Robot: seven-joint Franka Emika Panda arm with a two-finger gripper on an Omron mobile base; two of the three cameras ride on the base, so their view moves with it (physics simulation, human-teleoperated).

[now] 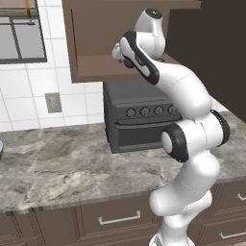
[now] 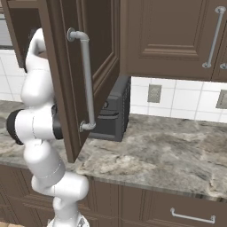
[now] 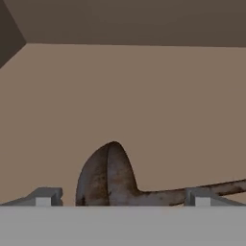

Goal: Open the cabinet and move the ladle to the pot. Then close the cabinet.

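The dark brown cabinet (image 1: 91,33) stands open. Its raised-panel door (image 2: 64,66), with a long silver bar handle (image 2: 87,80), swings out over the counter. My arm (image 1: 144,53) reaches up into the cabinet's opening. On the cabinet floor lies the dark ladle (image 3: 108,175), its cup close in front of the hand and its handle running off to the right. My gripper (image 3: 121,198) is open, one finger tip on each side of the ladle, not touching it. The pot is out of view.
A dark grey oven box (image 1: 139,115) with knobs stands on the marble counter (image 1: 57,168) under the cabinet. Brown drawers (image 1: 117,218) run below. A closed wall cabinet (image 2: 177,35) hangs to the right. The rim of a pale bowl (image 1: 1,149) shows at far left.
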